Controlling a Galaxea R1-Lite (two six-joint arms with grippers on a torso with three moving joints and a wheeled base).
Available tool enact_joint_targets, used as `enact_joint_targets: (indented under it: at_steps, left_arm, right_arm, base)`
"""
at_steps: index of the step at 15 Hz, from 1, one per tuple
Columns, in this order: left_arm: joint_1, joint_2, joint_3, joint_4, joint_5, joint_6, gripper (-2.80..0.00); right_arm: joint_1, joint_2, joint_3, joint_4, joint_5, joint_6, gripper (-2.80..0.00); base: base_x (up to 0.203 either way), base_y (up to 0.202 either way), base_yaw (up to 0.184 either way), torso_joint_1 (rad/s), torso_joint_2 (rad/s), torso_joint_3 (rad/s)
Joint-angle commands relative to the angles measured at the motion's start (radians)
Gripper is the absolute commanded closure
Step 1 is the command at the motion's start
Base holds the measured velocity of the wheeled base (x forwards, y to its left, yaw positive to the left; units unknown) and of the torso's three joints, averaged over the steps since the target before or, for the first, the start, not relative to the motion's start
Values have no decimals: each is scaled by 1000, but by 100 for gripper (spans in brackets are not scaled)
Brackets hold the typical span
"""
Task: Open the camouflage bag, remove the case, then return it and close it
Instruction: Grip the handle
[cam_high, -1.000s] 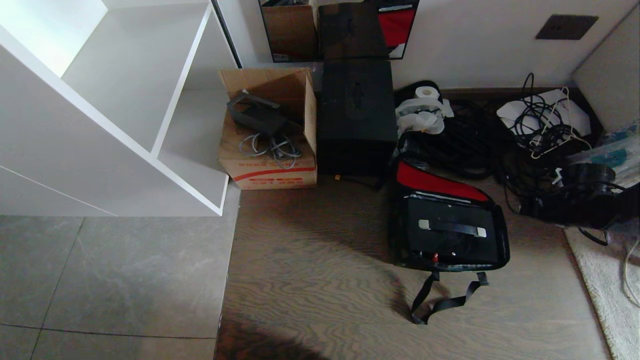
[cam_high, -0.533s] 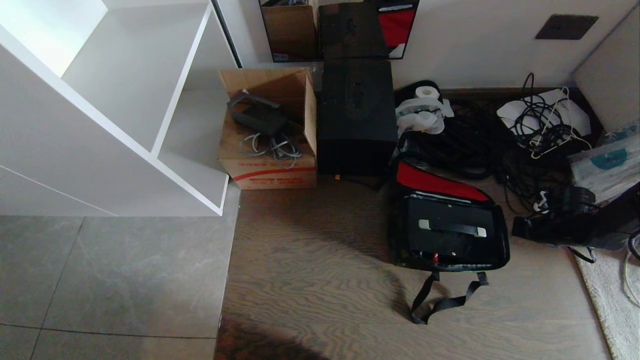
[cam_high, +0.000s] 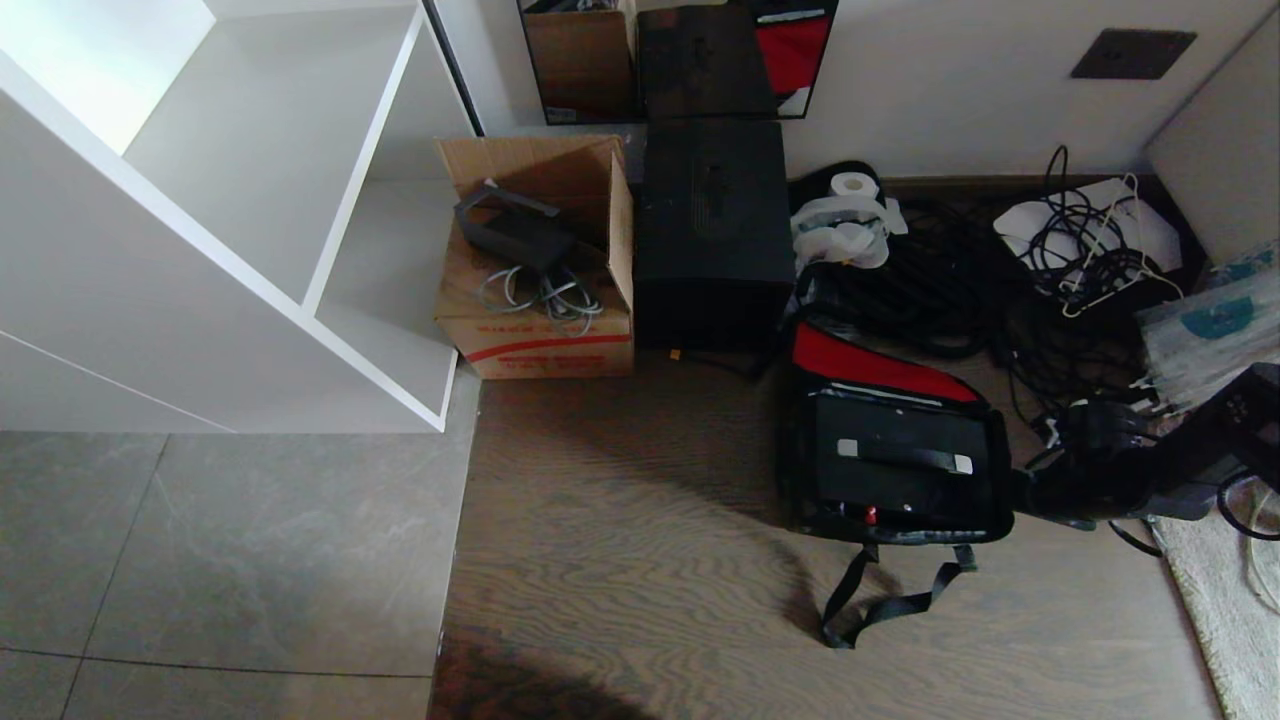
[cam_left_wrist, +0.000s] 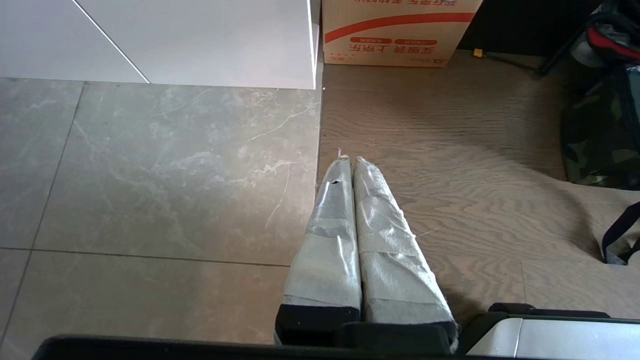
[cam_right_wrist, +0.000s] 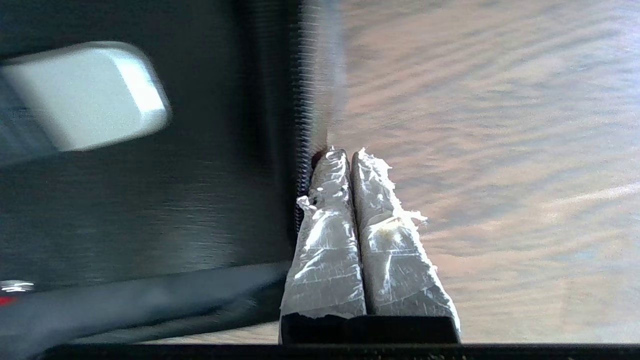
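Head view: right tool, pinched empty, beside camouflage bag holding case.

We see our right gripper low at the right with its taped fingers pressed together, the arm slanting down from the right, while our left gripper hangs closed, pointing down.

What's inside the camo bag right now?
The bag lies open, red lining showing. The black case lies flat inside, handle up, red latch visible. Anything beneath the case is covered.
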Motion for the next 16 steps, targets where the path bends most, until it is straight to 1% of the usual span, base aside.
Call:
enact_joint_targets:
  at_steps: [1,3,5,7,8,10,11,12,14,15,16]
  left_arm:
    - [0,0,0,0,0,0,0]
    - [0,1,0,0,0,0,0]
    - [0,0,0,0,0,0,0]
    - [0,0,0,-2,0,0,0]
    - [0,0,0,0,0,0,0]
    - [0,0,0,0,0,0,0]
    - [0,0,0,-1,0,0,0]
    - [0,0,0,0,0,0,0]
    - [0,0,0,0,0,0,0]
    - [0,0,0,0,0,0,0]
    - [0,0,-1,-1,0,0,0]
  right_arm:
    - [34,0,3,-21,3,56,0]
    - [61,-2,4,-9,6,121,0]
    - [77,-11,17,18,7,135,0]
    - [105,-31,39,84,7,186,0]
    - [108,-36,44,96,7,190,0]
    - [132,-92,99,171,10,210,0]
    - [145,-110,113,185,12,245,0]
    - [154,-126,120,197,23,277,0]
    - [162,-146,120,207,77,319,0]
    - [161,-161,127,212,79,313,0]
    - [159,-170,125,215,79,290,0]
  base:
    - [0,0,0,0,0,0]
    - [0,0,0,0,0,0]
    - [0,0,0,0,0,0]
    - [0,0,0,0,0,0]
    - [0,0,0,0,0,0]
    - [0,0,0,0,0,0]
    - [0,0,0,0,0,0]
    - [0,0,0,0,0,0]
    - [0,0,0,0,0,0]
    - [0,0,0,0,0,0]
    - [0,0,0,0,0,0]
